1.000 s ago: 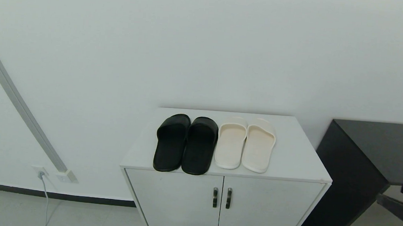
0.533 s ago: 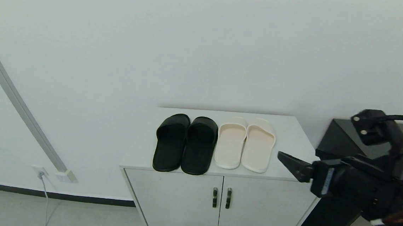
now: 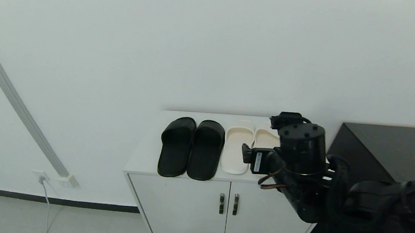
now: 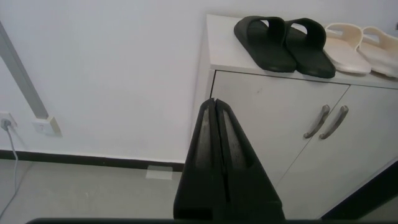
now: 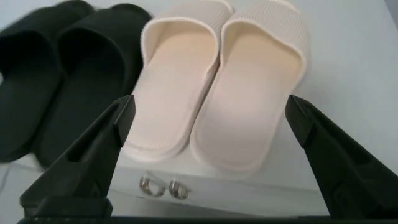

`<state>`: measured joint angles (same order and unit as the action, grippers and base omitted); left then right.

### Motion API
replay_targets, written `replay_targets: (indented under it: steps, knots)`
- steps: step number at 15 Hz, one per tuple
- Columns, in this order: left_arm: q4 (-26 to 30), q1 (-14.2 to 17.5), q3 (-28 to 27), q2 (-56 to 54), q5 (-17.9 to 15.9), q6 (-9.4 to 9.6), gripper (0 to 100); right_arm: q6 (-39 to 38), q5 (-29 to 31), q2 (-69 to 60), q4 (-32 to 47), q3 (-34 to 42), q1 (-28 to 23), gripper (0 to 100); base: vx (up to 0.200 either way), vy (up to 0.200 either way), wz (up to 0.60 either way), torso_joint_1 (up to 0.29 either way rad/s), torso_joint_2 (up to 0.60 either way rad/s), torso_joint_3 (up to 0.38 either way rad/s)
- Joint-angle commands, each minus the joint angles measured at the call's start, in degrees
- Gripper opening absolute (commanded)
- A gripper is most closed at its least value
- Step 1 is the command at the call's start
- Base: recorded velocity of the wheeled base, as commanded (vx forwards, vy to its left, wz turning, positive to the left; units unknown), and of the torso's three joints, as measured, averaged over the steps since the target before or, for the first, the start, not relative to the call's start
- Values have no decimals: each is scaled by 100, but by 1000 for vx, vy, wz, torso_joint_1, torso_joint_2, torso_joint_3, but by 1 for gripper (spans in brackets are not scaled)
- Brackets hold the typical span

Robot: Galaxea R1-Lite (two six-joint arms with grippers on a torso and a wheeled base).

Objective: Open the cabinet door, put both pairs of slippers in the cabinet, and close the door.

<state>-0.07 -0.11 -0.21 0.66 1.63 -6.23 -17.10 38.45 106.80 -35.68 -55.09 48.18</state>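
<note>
A white cabinet stands against the wall with both doors shut, their handles side by side. On its top lie a black pair of slippers and a cream pair of slippers, toes to the wall. My right arm hangs over the top's right part and hides most of the right cream slipper. My right gripper is open wide above the cream pair, touching nothing. My left gripper is shut and empty, in front of the cabinet, near its left edge.
A black table stands close to the cabinet's right side. A wall socket with a cable and a slanted grey conduit are on the wall to the left. Open floor lies left of the cabinet.
My right arm came in from the right and swung left over the cabinet top, now covering the right cream slipper. Slippers and doors have not moved.
</note>
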Motion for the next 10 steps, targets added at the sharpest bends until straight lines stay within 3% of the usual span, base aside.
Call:
replay_targets:
  steps: [1, 5, 10]
  knots:
    - [-1, 2, 3, 22, 4, -1, 0, -12, 137, 886, 35, -626, -186, 100, 0, 0, 0, 0, 0, 0]
    - [-1, 2, 3, 22, 4, -1, 0, -4, 172, 1572, 35, -1382, -590, 100, 0, 0, 0, 0, 0, 0]
    - [-1, 2, 3, 22, 4, -1, 0, 23, 172, 1985, 70, -2058, -731, 100, 0, 0, 0, 0, 0, 0]
